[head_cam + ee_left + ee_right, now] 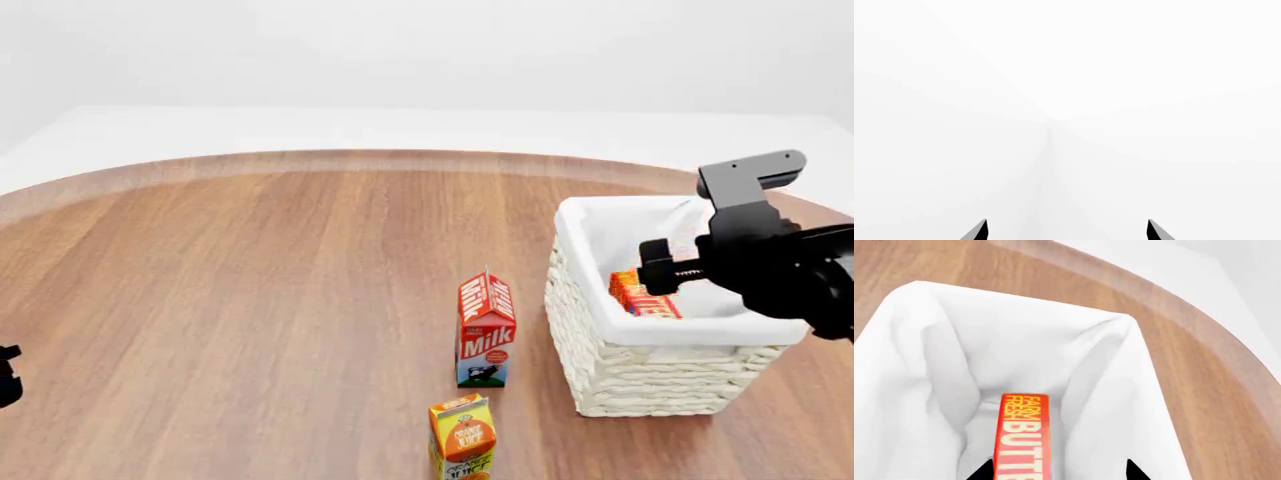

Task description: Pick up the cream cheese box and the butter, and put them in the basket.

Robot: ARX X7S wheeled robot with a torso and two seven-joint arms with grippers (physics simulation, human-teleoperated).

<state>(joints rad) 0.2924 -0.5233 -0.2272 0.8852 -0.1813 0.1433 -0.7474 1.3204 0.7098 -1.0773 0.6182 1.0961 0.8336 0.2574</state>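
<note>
Slim red butter [1023, 437] box (edge-up) inside cloth-lined wicker basket [627, 375].

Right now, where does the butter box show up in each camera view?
Head view: butter inside the basket, lower right.
Right wrist view: butter at bottom centre, lying on the white liner.
Left wrist view: not in it.
Shared landmark: the basket's white liner.

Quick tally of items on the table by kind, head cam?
Cartons: 2, milk carton and orange juice carton
Baskets: 1, basket
Butter boxes: 1, butter inside the basket
Cream cheese boxes: 0 visible
Total: 4
</note>
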